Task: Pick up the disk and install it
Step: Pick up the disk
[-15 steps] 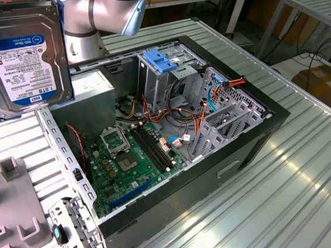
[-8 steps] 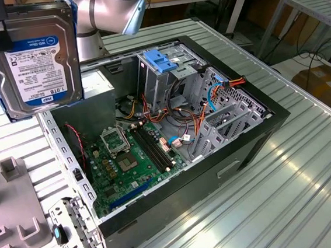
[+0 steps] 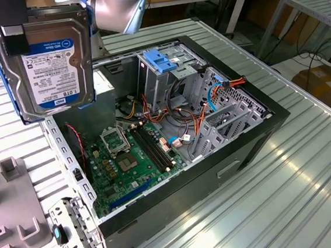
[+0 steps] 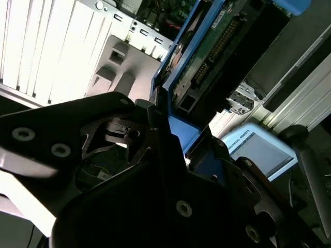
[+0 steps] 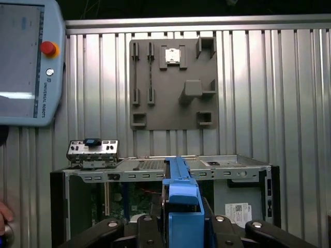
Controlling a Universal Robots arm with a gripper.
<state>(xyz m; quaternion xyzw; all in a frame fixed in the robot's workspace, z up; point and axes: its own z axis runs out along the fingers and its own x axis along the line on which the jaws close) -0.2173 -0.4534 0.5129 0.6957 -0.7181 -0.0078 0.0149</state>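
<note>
The disk (image 3: 48, 65), silver-grey with a white and blue label and blue side rails, hangs upright in the air at the exterior view's upper left, above the left rear corner of the open computer case (image 3: 238, 152). My gripper (image 3: 15, 34) is shut on its upper part. In the second wrist view the disk (image 4: 217, 41) shows its circuit-board side, and a black finger (image 4: 158, 139) presses on the blue rail. In the first wrist view the blue rail (image 5: 181, 201) stands between my gripper's (image 5: 181, 230) two black fingers, over the case (image 5: 155, 165).
Inside the case stands a metal drive cage (image 3: 163, 65) with a blue plastic top, beside the motherboard (image 3: 127, 157) and loose cables. A grey fixture plate (image 3: 9, 203) and a metal bracket (image 3: 70, 227) lie left of the case. A teach pendant (image 5: 28, 62) and a hand (image 5: 4, 217) are near.
</note>
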